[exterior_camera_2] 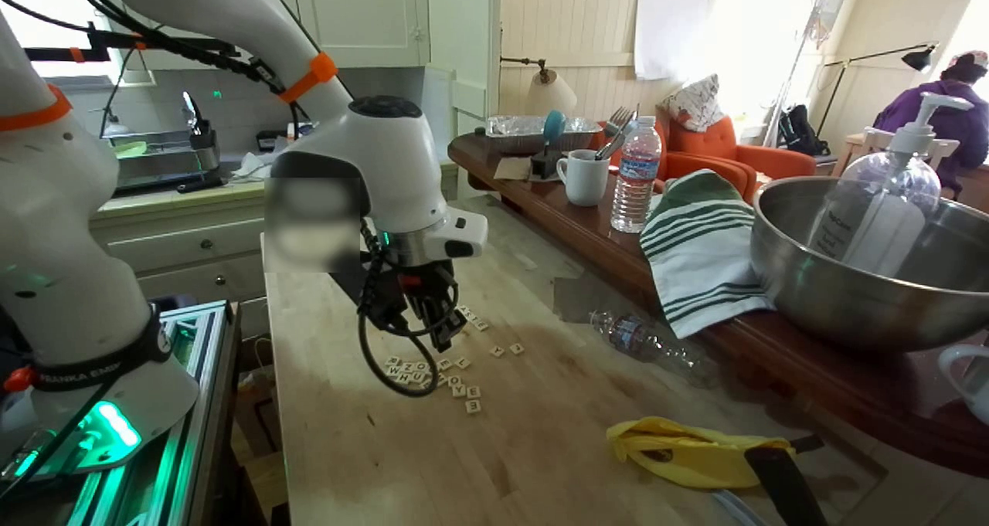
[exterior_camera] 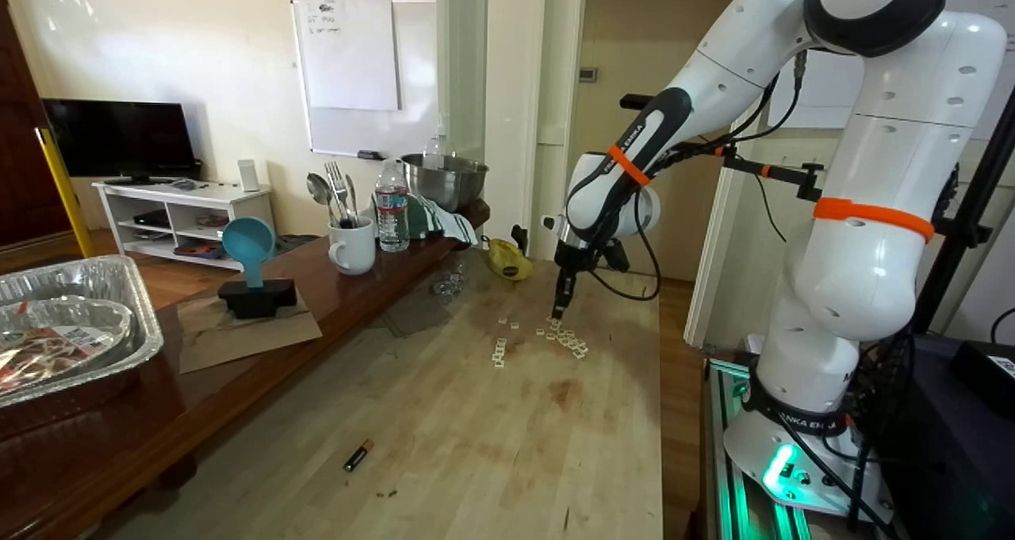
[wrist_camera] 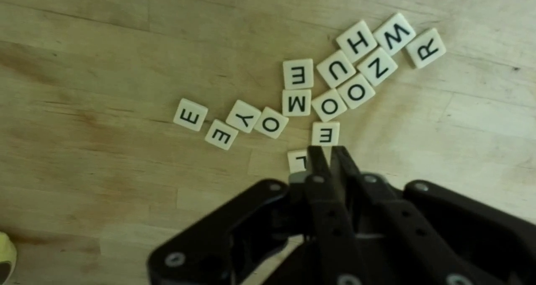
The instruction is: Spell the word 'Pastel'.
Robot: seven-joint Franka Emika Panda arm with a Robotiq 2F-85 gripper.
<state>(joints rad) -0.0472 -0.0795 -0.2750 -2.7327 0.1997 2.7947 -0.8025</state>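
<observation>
The letters are small cream tiles with black letters. Several lie flat in a loose cluster [exterior_camera: 569, 338], which also shows in an exterior view [exterior_camera_2: 409, 371]. In the wrist view I read R, W, H, Z, U, O, M, Y and several E. My gripper [wrist_camera: 326, 149] points down with its fingertips at the near edge of an E tile [wrist_camera: 325, 134]. An L tile [wrist_camera: 297, 161] is partly hidden by the left finger. The fingers are slightly apart, with a gap narrower than a tile and nothing visible between them. A separate line of tiles [exterior_camera: 499, 352] lies away from the cluster.
Two single tiles [exterior_camera_2: 507, 349] lie apart from the cluster. A yellow bag [exterior_camera_2: 695, 453] and a clear plastic bottle [exterior_camera_2: 637, 337] lie on the table. A battery [exterior_camera: 358, 455] lies farther along it. A raised wooden counter [exterior_camera: 238, 389] borders the table.
</observation>
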